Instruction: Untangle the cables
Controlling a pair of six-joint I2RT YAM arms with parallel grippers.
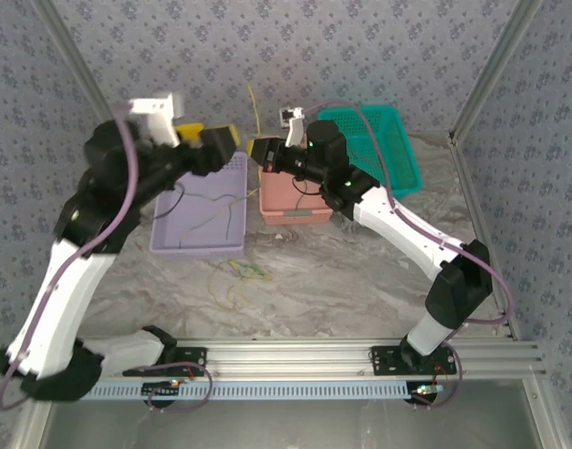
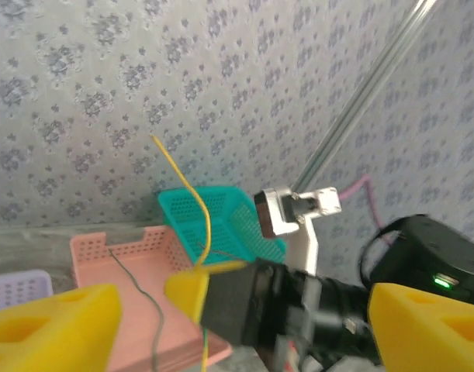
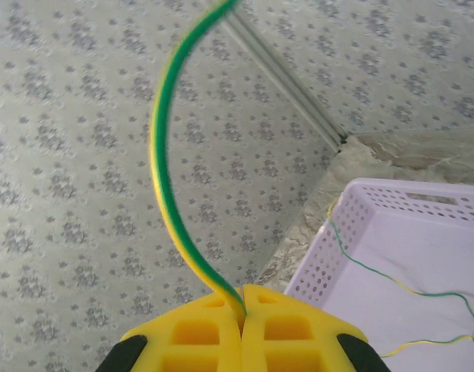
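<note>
Found the right gripper (image 3: pixel 243 310) closed, its two yellow fingers pressed flat together at bottom centre of its wrist view and pinching one yellow-green cable (image 3: pixel 163 170) at the tips. Traced that cable up from the pinch in a leftward bow to the top edge of the frame, touching nothing along the way.

Found the left gripper (image 2: pixel 237 329) open, yellow fingers (image 2: pixel 50 329) set far apart at the bottom left and bottom right corners of its wrist view, gripping nothing. Noted the right gripper's nose lying between those fingers, with the pinched cable standing up from it toward the upper left.

Saw both grippers nose to nose at upper centre of the overhead view, over the upper right corner of the purple basket (image 1: pixel 197 253) and the upper left corner of the pink basket (image 1: pixel 295 217). Could not tell whether the two grippers touch.

Recorded three baskets on the marble-patterned table (image 1: pixel 342 281): purple left of centre, pink just to its right, teal basket (image 1: pixel 398 140) at upper right.

Noted thin cables (image 1: pixel 215 208) lying loose inside the purple basket and a dark cable (image 2: pixel 147 294) in the pink one. Logged a small tangle of cables (image 1: pixel 241 276) on the bare table just below the purple basket, at frame centre.
</note>
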